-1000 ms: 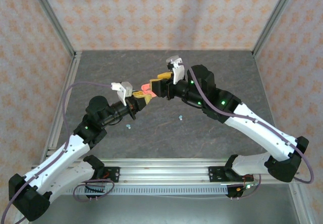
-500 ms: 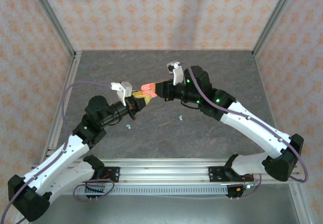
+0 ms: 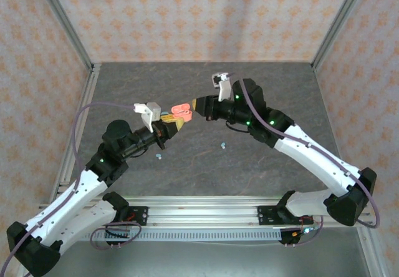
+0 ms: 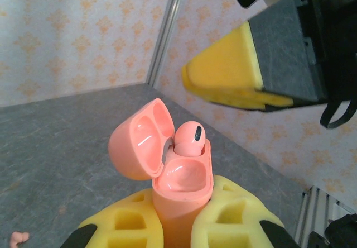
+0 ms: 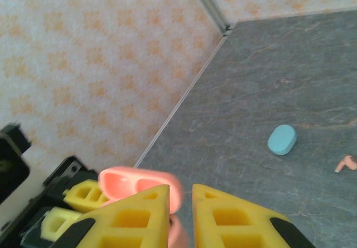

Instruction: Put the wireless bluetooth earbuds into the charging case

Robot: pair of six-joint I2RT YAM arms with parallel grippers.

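While the left jaws clamp tight on the salmon case (image 4: 181, 184), we see from the left wrist its lid swung open toward 10 o'clock and one salmon earbud (image 4: 189, 139) seated inside. The right jaws hover at 2 o'clock of that case, parted by a slit, gripping nothing we can make out. On the worktop (image 3: 268, 83) a blue earbud (image 3: 223, 145) lies at 5 o'clock of the case and a second blue earbud (image 3: 158, 155) at 7 o'clock. A blue case (image 5: 281, 139) and a loose salmon earbud (image 5: 346, 163) lie nearby.

A lab test booth: grey stone-look table (image 3: 206, 83) boxed by metal frame posts (image 3: 65, 24) and wall panels (image 3: 187, 15) (orange floral print), robot arms (image 3: 318, 158) bolted to a rail (image 3: 206, 211).
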